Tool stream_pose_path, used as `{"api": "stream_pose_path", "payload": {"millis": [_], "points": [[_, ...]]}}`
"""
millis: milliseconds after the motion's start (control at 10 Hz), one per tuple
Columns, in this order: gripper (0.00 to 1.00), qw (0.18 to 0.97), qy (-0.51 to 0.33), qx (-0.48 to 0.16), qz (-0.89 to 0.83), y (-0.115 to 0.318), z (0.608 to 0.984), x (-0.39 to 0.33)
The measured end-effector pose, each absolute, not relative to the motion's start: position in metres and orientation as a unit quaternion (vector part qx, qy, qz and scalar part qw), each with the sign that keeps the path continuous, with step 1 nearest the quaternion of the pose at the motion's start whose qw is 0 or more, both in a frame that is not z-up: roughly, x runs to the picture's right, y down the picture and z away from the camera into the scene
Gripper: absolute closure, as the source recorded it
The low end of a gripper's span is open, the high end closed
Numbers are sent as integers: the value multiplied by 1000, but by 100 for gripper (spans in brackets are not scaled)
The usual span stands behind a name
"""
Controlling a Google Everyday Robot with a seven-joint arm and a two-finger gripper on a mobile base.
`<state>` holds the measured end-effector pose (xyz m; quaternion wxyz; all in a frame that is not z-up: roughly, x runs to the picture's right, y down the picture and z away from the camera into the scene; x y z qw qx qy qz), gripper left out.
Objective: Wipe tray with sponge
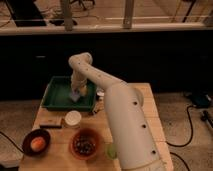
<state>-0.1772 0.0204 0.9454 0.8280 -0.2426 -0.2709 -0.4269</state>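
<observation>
The dark-green tray (pixel 54 96) sits at the back left of the wooden table. My white arm reaches over from the right and bends down into it. The gripper (pixel 76 93) is low inside the tray's right half, right over a pale bluish-white sponge (pixel 73 96) that rests on the tray floor. The arm's wrist covers most of the gripper and the top of the sponge.
A white round cup (pixel 73 118) stands just in front of the tray. A flat dark block (pixel 50 123) lies to the cup's left. Two brown bowls are at the front: one (pixel 36 142) with an orange item, one (pixel 85 143) with dark contents. A small green object (pixel 110 149) lies beside them.
</observation>
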Motion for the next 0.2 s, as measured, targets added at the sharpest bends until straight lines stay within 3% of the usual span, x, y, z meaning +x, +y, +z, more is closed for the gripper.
{"api": "stream_pose_path", "payload": {"millis": [200], "points": [[95,828,-271,-242,-427,19,945,-177]]}}
